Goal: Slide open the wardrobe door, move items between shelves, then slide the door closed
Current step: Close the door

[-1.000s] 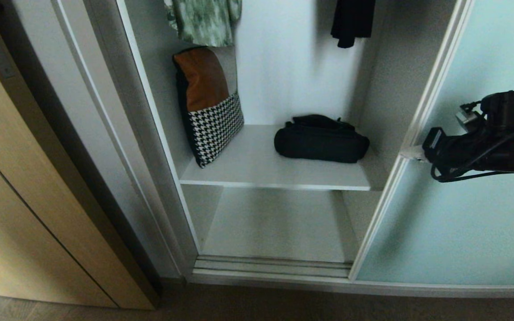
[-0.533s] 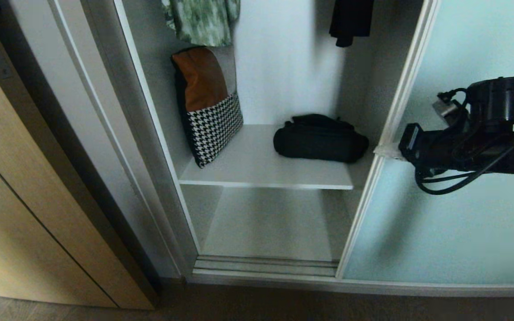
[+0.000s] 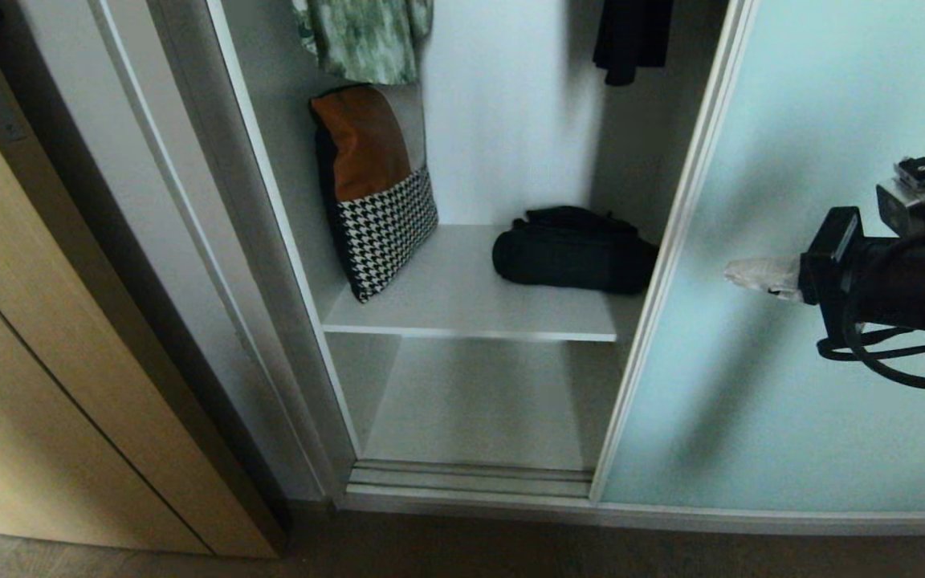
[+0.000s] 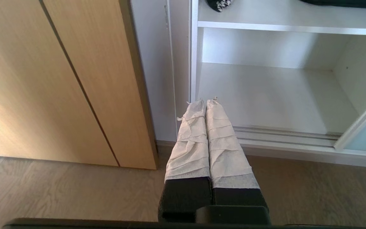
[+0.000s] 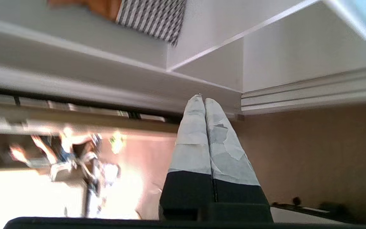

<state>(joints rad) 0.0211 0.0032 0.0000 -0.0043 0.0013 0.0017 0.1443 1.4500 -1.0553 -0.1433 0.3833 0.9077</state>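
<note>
The sliding wardrobe door (image 3: 759,144), frosted turquoise glass in a silver frame, covers the right part of the opening. The black bag (image 3: 571,255) lies on the upper shelf (image 3: 462,319), its right end just behind the door's frame. Below it is the bare lower shelf (image 3: 478,409). My right gripper (image 3: 731,273) is shut and empty, level in front of the glass, a little right of the frame edge and apart from it. My left gripper (image 4: 206,101) is shut and empty, parked low and facing the wardrobe's bottom left corner.
An orange and houndstooth cushion (image 3: 374,189) leans on the left wardrobe wall on the upper shelf. A green garment (image 3: 366,36) and a black one (image 3: 631,40) hang above. A tan wood-grain door (image 3: 45,361) stands to the left. The door's track (image 3: 470,478) runs along the floor.
The sliding door has moved left, narrowing the opening and reaching the bag's right end. My right gripper rode left with its frame edge, then drew back to the right, off the frame.
</note>
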